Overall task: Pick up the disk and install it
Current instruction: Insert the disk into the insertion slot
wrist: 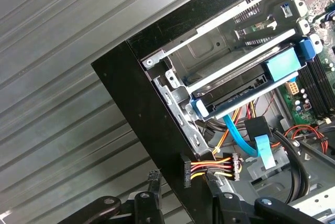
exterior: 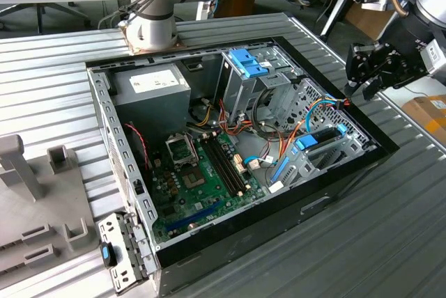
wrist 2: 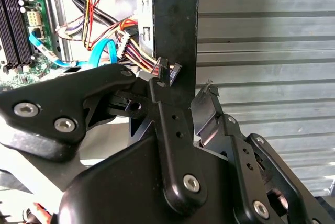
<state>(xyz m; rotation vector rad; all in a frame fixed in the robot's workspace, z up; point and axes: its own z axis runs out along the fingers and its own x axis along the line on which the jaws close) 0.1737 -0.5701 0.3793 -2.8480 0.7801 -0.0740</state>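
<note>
I am judging the job as nearly finished. The disk [exterior: 323,137] is not in the tool at all: in the exterior view it is standing on edge in the low drive bay [exterior: 327,167] at the corner of the open computer case towards that view's right, with its blue carrier rails showing at both ends. In the first wrist view I am seeing the same disk sitting between the bay's bright metal guides, near the case's black side wall [wrist 2: 175,25].

The gripper [wrist 2: 183,89] is hanging just outside that corner. Its fingers [wrist 2: 158,85] are spread, one to each side of the wall's edge, and they are grasping nothing.

Close beneath the disk, a power plug on coloured wires [wrist: 209,169] is hanging by the wall and a blue data cable [wrist: 235,130] is running down from the bay. I cannot tell whether either one is plugged into the disk, or whether the disk is pushed fully home, so I am treating those two things as unconfirmed.
</note>
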